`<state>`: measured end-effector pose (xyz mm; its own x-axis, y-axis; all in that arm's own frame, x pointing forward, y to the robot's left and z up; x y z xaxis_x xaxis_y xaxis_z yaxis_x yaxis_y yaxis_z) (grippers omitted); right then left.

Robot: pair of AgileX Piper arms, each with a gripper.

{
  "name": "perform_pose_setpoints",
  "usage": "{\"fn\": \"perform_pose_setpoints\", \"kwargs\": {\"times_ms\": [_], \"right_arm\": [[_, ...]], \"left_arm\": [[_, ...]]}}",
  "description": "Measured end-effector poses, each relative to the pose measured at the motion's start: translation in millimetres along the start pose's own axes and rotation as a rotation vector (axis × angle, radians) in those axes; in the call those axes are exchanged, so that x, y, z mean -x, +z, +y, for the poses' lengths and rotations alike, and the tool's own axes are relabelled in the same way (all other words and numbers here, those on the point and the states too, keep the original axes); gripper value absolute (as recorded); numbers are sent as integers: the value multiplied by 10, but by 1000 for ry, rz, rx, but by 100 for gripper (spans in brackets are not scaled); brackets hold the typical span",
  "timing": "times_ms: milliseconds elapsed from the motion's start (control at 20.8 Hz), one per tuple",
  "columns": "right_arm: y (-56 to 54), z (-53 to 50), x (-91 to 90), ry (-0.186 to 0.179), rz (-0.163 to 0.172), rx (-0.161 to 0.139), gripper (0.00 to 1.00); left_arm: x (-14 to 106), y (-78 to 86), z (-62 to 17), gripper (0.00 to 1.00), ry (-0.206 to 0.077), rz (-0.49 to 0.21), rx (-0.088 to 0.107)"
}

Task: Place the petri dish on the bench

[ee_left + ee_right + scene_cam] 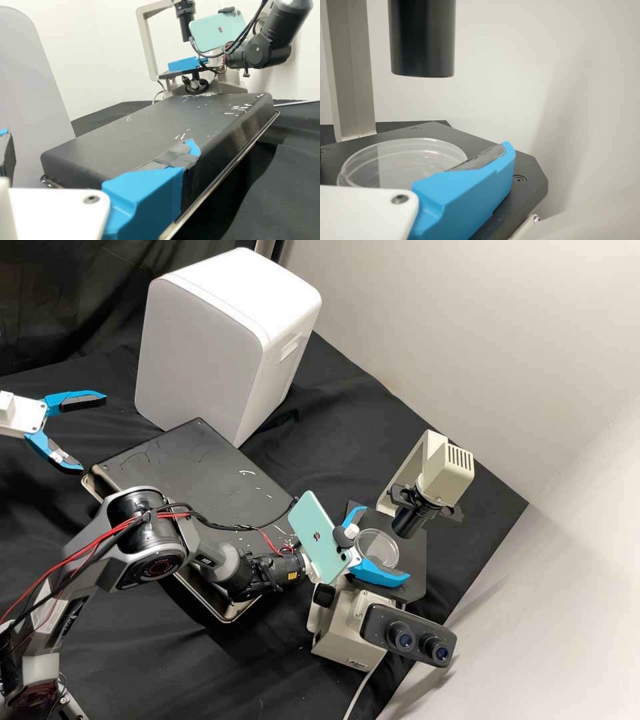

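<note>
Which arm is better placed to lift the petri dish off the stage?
Right. The right gripper is around the petri dish on the microscope stage; the left gripper hangs open beyond the black tray.

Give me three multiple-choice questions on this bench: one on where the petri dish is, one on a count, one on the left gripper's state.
1. Where is the petri dish?
A. on the black tray
B. on the microscope stage
C. on the white box

2. How many eyepieces does the microscope have?
A. one
B. two
C. four

3. The left gripper is:
A. open
B. shut on the dish
C. shut, empty

Answers: 1 B, the dish lies flat on the dark stage; 2 B, two lenses sit side by side; 3 A, its fingers are spread wide apart.
</note>
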<state>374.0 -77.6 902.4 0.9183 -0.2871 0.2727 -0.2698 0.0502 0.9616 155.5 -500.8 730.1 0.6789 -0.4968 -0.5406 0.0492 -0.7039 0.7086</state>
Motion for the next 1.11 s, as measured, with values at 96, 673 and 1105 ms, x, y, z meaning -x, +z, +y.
{"fn": "perform_pose_setpoints", "kwargs": {"times_ms": [96,673,1105], "right_arm": [[0,0,0,0,0,1,100],[-10,-49,-4,-4,6,41,0],[-9,-55,-5,-4,7,42,0]], "left_arm": [[0,0,0,100,0,0,0],[0,0,0,100,0,0,0],[0,0,0,100,0,0,0]]}}
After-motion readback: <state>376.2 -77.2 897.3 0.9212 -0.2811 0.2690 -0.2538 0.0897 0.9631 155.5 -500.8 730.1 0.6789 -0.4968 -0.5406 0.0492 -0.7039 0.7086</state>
